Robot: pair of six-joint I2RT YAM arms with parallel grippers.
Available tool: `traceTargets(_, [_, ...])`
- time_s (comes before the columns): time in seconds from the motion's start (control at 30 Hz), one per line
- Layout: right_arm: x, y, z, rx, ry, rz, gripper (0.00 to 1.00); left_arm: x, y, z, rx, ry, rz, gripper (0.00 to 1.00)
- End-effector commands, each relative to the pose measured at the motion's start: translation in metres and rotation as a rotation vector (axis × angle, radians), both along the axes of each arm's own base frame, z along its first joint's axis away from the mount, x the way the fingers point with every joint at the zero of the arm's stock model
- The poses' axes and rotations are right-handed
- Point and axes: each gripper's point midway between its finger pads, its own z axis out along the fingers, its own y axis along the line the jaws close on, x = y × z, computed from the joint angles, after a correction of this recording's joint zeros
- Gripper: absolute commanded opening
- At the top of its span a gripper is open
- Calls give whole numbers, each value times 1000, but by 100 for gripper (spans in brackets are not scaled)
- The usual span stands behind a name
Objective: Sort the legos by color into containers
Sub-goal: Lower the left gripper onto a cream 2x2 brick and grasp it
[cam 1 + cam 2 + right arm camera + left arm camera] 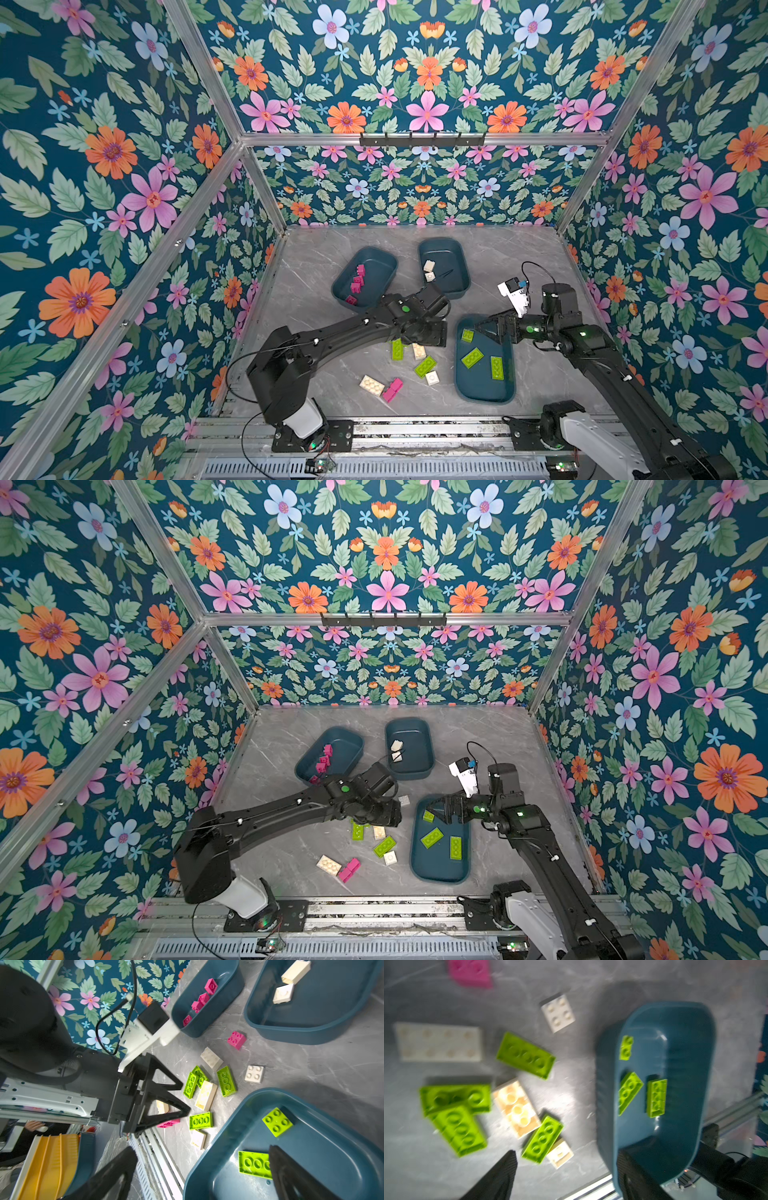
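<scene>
Left fingers (505, 1172) spread empty above loose legos (527, 1055) crowded beside the near tub (239, 1118). Right fingers (291, 1178) gape wide, empty, above that tub.

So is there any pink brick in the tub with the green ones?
No, that tub holds only three lime green bricks.

Both arms are matt black with rounded links. On the left arm (332, 332), a white bracket (145, 1036) carries a small black camera box (152, 1017), and a thin black cable (136, 980) comes out beside the bracket. Just past the bracket, the left claw (185, 1097) has black fingers (182, 1110) shaped like hollow triangles. Far from the bracket, the base is a white cylinder (305, 417) on a black plate (336, 432). The right arm (615, 365) shows small green lights (583, 333).
</scene>
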Motion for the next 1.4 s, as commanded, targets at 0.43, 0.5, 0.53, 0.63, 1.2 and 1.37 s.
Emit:
traceTargets(0.43, [-6,59,-12,35,21,177,99,-61,149,-44,180,189,638,80])
traceTargets(0.5, [-5,61,-12,40,22,177,99,-65,152,-53,195,210,665,80])
traceTargets(0.53, [-5,61,-12,40,21,179,99,-67,153,-57,203,220,673,80])
traceTargets(0.63, [-7,60,-13,37,25,180,99,-70,155,-67,211,237,708,79])
traceTargets(1.2, [-14,50,-21,-6,28,143,99,-74,142,-104,181,305,775,59])
traceTargets(1.37, [-15,49,-22,-11,30,139,99,-70,140,-106,188,298,762,47])
